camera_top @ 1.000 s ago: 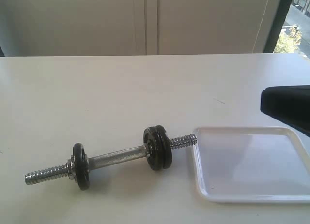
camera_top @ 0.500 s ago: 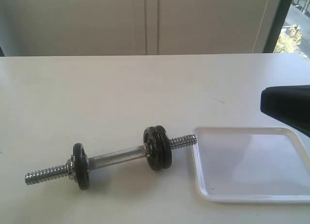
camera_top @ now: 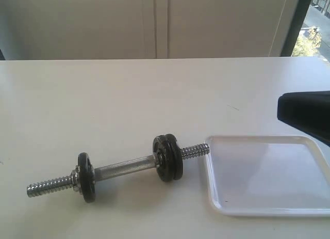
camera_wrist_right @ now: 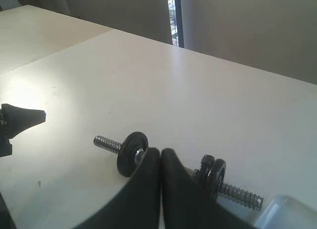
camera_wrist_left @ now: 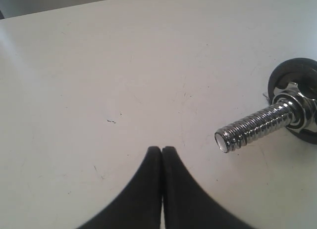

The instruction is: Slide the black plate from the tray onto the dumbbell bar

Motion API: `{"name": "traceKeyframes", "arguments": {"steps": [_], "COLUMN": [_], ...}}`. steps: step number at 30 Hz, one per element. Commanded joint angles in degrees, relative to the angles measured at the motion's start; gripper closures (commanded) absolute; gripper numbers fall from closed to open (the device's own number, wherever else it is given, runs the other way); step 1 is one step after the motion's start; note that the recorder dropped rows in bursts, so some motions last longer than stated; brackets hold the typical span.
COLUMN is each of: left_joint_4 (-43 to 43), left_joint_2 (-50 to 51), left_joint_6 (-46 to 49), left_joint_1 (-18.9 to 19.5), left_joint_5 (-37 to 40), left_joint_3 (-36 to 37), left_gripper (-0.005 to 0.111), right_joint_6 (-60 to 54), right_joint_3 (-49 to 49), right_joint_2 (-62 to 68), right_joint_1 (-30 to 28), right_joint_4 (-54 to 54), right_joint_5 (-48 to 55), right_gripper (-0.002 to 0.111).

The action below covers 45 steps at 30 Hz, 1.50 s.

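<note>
**Task items.** The dumbbell bar (camera_top: 124, 168) lies flat on the white surface (camera_top: 154, 94), running at a slight diagonal. A touching pair of black discs sits on the bar towards the tray (camera_top: 212, 197). The black plate (camera_top: 177, 161) is the tray-side disc of this pair. Bare thread projects beyond it towards the tray's far left corner. The thread tip is just beside the rim; contact cannot be confirmed.

**Other fittings.** A single black disc (camera_top: 86, 177) stands near the bar's opposite end, with a chrome collar (camera_top: 76, 179) against its outer face. Exposed thread extends past the collar.

**Left tool.** The left tool (camera_wrist_left: 162, 151) has its fingers pressed together and holds nothing. It hangs over bare surface, apart from the bar's threaded end and to one side of it.

**Right tool.** The right tool (camera_wrist_right: 160, 154) is likewise narrowed to a closed seam and holds nothing. In the right wrist view its fingers cover the middle of the bar, between the discs.

**Surroundings.** In the exterior view a black housing (camera_top: 304, 112) enters from the right edge, above the tray's far right portion. A pale panelled wall (camera_top: 154, 22) stands behind the surface, with a window (camera_top: 309, 32) at the right
</note>
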Motion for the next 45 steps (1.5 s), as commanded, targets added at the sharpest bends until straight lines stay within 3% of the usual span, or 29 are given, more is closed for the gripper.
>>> {"name": "traceKeyframes", "arguments": {"steps": [1,17,23,27,36,45], "left_joint_4": [-0.64,-0.64,-0.64,-0.64,-0.64,-0.64], "left_joint_2": [-0.23,-0.23,-0.23,-0.23,-0.23,-0.23], "left_joint_6": [0.31,0.31,-0.63,-10.22,-10.22,-10.22], "left_joint_1": [0.22,0.22,0.22,0.22,0.22,0.22], "left_joint_5": [-0.29,-0.29,0.18,-0.31,-0.31,-0.31], "left_joint_3": [0.25,0.25,0.25,0.25,0.25,0.25], "left_gripper": [0.107,0.107,0.107,0.107,0.107,0.107], "right_joint_6": [0.21,0.21,0.21,0.21,0.21,0.21], "right_joint_3": [0.31,0.31,0.31,0.31,1.58,8.98], "right_joint_2": [-0.08,-0.24,-10.96,-17.02,-19.62,-25.12], "right_joint_1": [0.02,0.02,0.02,0.02,0.02,0.02], "right_joint_4": [0.38,0.38,0.26,0.26,0.17,0.12], "right_joint_5": [0.01,0.01,-0.26,-0.26,-0.26,-0.26], "right_gripper": [0.108,0.108,0.108,0.108,0.108,0.108]}}
